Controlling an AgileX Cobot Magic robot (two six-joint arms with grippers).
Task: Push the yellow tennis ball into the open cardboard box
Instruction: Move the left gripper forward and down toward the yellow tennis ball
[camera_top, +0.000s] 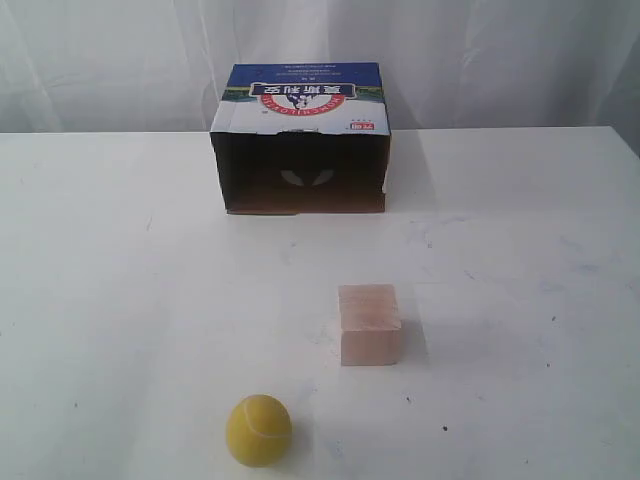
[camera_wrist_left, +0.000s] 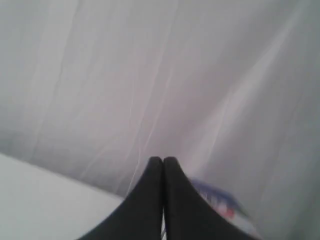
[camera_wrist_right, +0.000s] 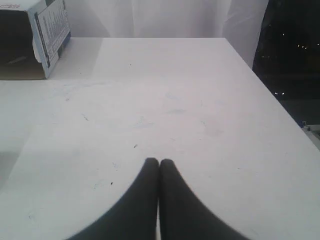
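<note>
On the table, the yellow tennis ball looks fuzzy; left tool, right tool each closed

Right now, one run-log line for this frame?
yellow fuzzy tennis ball: outside box | brown open cardboard box: opening faces ball | left end effector: shut | right end effector: shut

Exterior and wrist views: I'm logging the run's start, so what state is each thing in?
Box: open toward the camera, nothing visible inside.
Ball: outside the box, untouched.
Cube: lying flat, apart from ball and box.
Left gripper: shut, empty.
Right gripper: shut, empty.
</note>
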